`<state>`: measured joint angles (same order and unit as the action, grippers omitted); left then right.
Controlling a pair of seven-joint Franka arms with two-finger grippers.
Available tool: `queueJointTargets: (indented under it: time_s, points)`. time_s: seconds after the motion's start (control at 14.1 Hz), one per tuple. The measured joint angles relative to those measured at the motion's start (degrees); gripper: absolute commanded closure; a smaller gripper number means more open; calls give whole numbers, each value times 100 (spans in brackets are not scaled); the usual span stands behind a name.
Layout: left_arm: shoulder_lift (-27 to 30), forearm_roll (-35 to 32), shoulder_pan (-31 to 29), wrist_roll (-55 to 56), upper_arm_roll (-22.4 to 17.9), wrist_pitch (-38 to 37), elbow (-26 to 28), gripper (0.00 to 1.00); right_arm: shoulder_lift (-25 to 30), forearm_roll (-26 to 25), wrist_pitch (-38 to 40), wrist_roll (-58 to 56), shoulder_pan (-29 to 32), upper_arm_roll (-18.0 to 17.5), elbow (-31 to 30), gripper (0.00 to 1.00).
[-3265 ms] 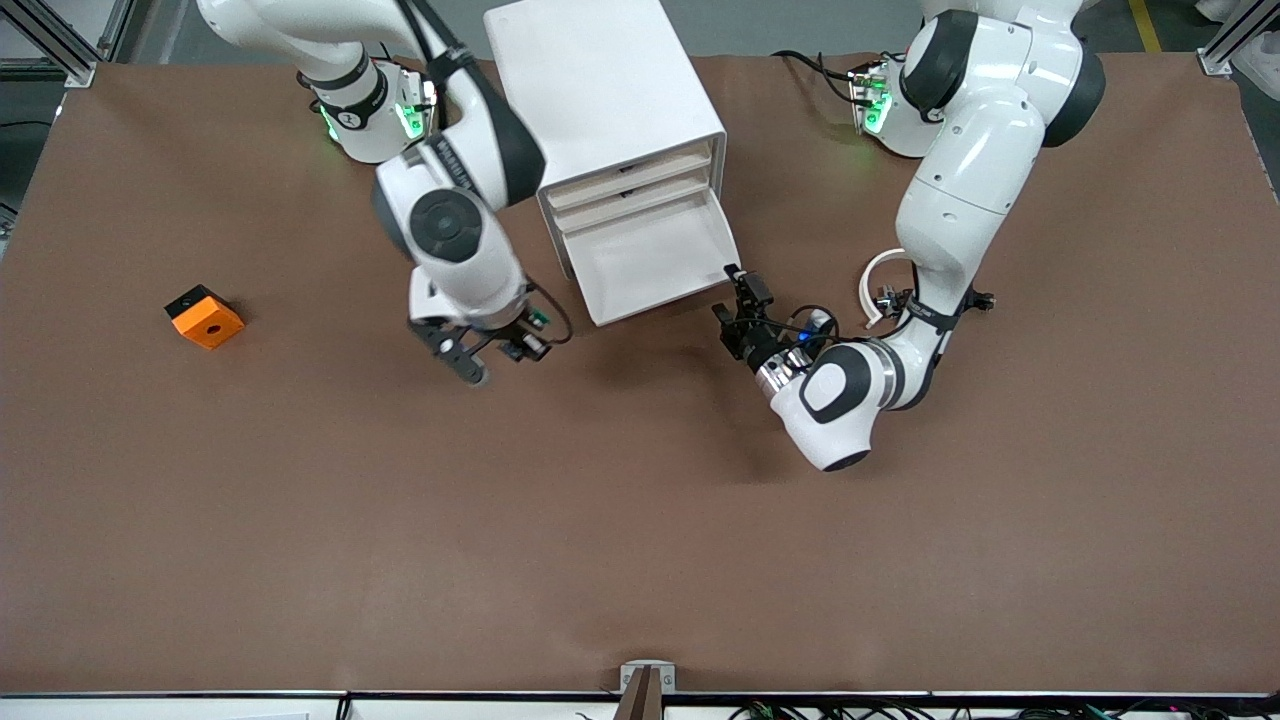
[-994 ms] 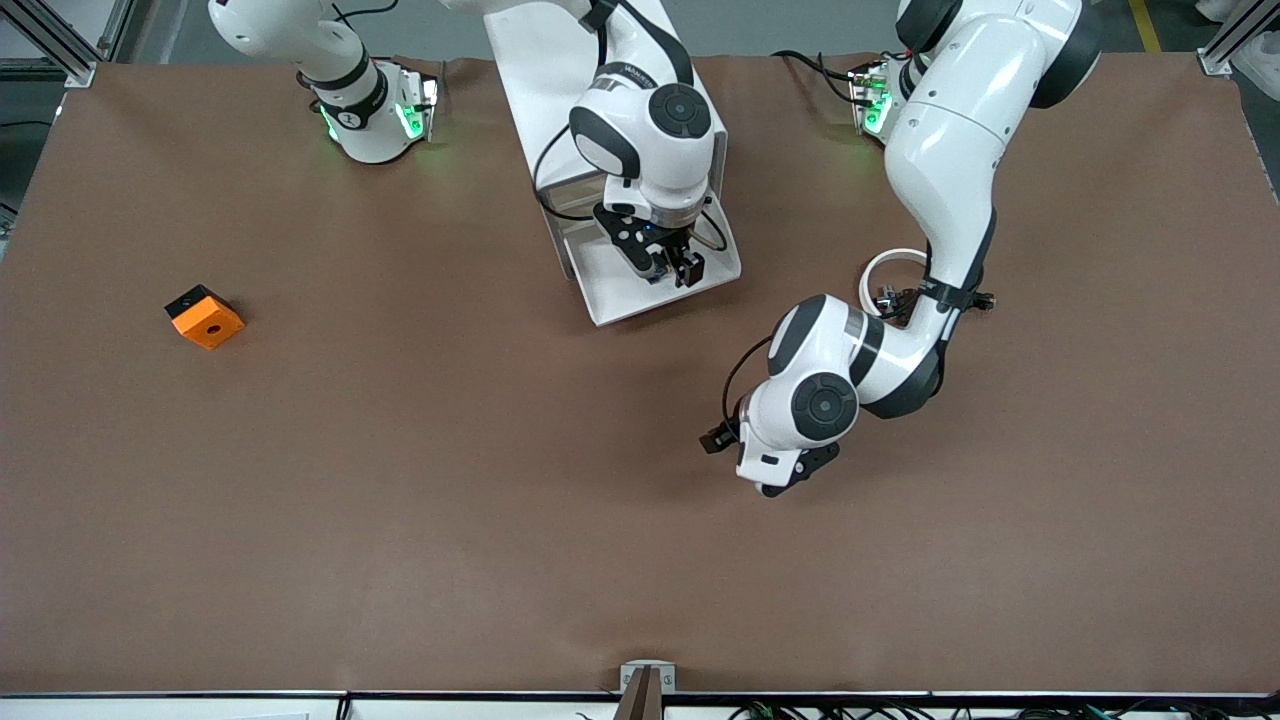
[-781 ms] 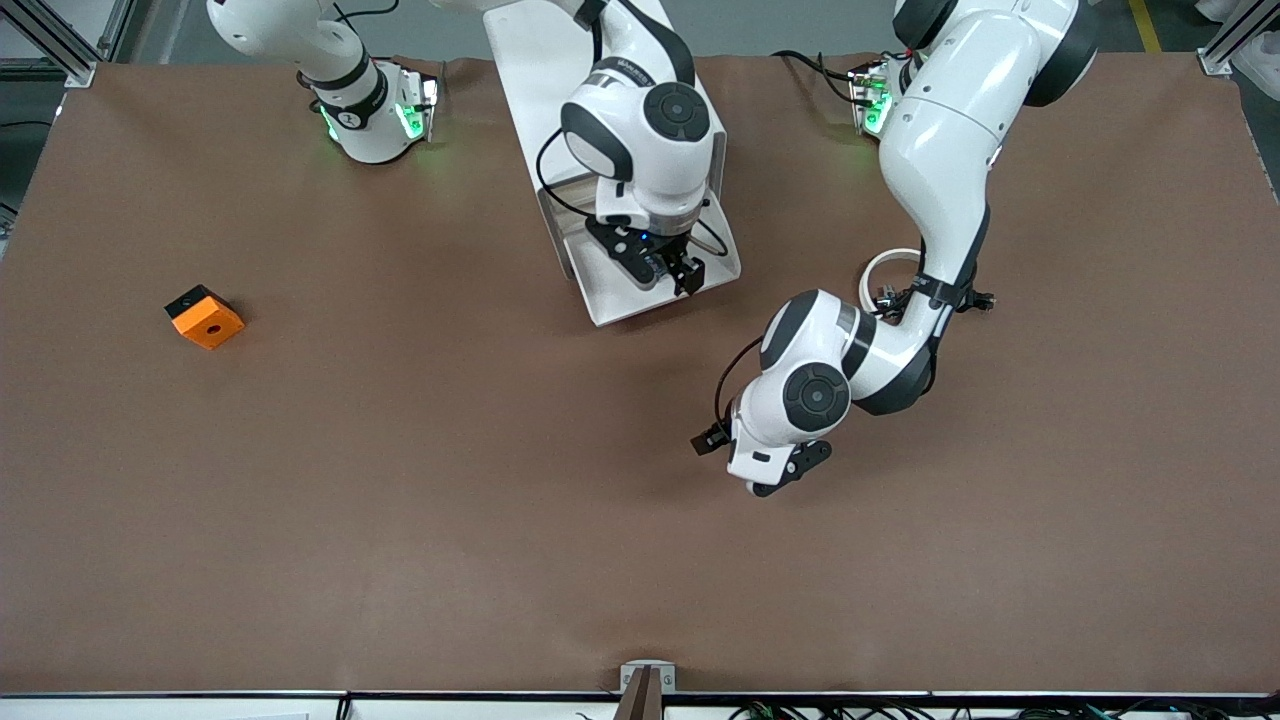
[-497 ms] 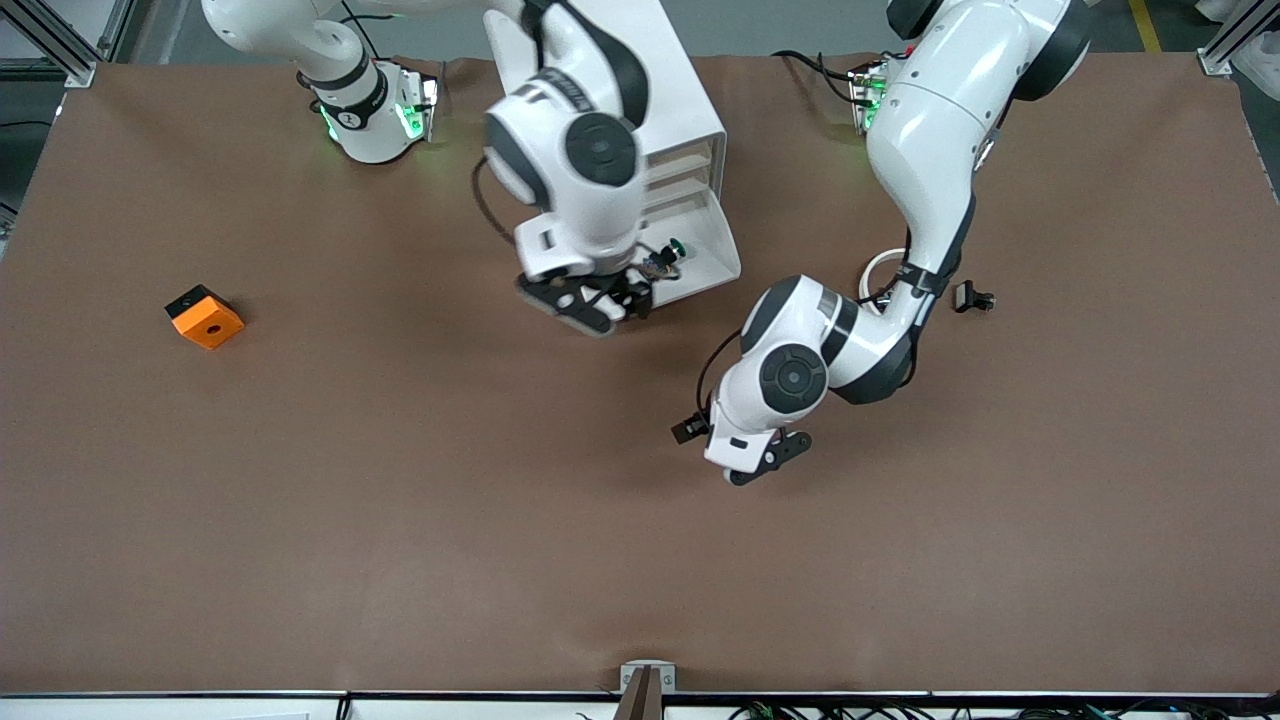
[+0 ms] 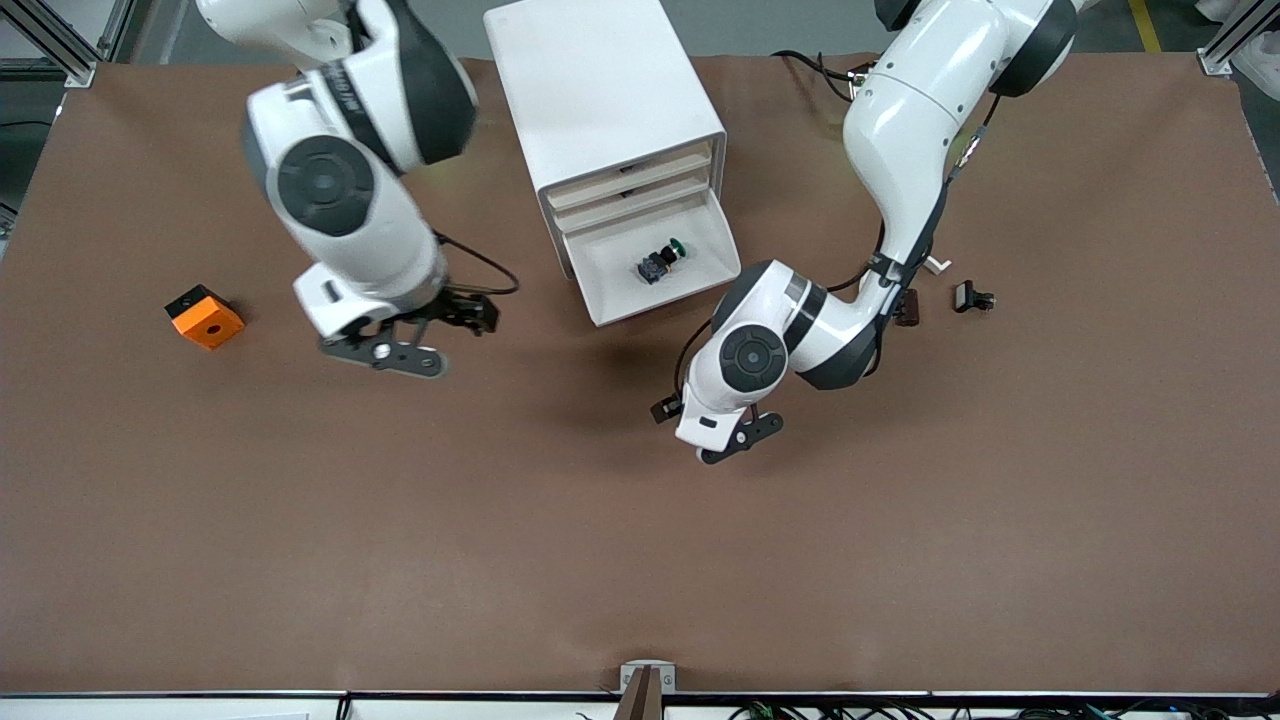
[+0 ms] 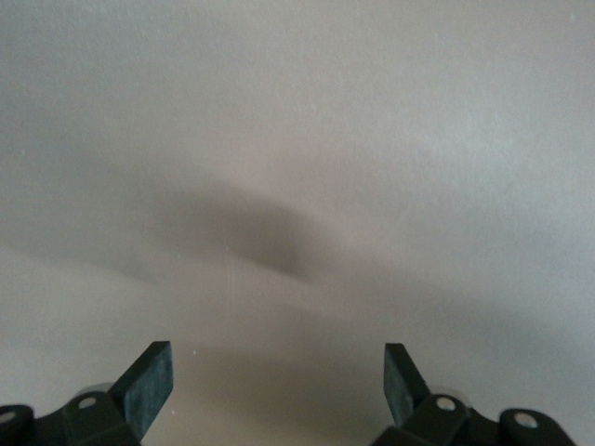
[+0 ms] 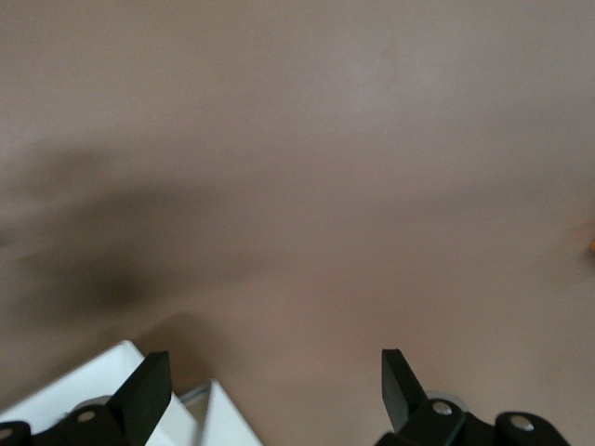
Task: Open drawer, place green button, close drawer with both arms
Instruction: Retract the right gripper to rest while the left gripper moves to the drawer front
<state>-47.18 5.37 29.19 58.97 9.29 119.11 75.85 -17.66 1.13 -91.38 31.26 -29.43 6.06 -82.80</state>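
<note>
A moment ago my right gripper (image 5: pixel 440 335) was down in the drawer (image 5: pixel 610 290) with the button (image 5: pixel 660 263). Now it has let go and swung away, and it hangs over bare table (image 5: pixel 600 560) between the cabinet (image 5: pixel 600 90) and the orange block (image 5: pixel 205 317). Its fingers (image 7: pixel 147 390) are wide apart and hold nothing. The button lies on its side in the open drawer, which is the lowest one and is pulled out toward the front camera. So I think the opening is done and the placing is done, and only the closing is left. My left gripper (image 5: pixel 725 440) has crept closer to the drawer too, and it hangs over the table near the drawer's front edge. Its fingers (image 6: pixel 149 386) are wide apart as well, with nothing in them. I think this arm is getting ready to push the drawer shut. Now I count. I see two arms and two grippers. I see one cabinet, with one drawer open and two slim drawer fronts shut above it. I see one button and one orange block. Near the left arm's end of the table I count two small dark parts (image 5: pixel 972 297), and a bit of a white piece (image 5: pixel 935 264) peeks out by the arm.
</note>
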Motion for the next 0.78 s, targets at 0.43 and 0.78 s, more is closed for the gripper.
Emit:
queueJointTargets:
  time_s: [0.43,0.78]
  points:
    - [507,-66,403,62,6,278,858,0,341,-1,648,-2444,1560,6,-3,0]
    - [916,-193,694,66,13,816,1830,0,435,-4,937,-3473,2517,7,-3,0]
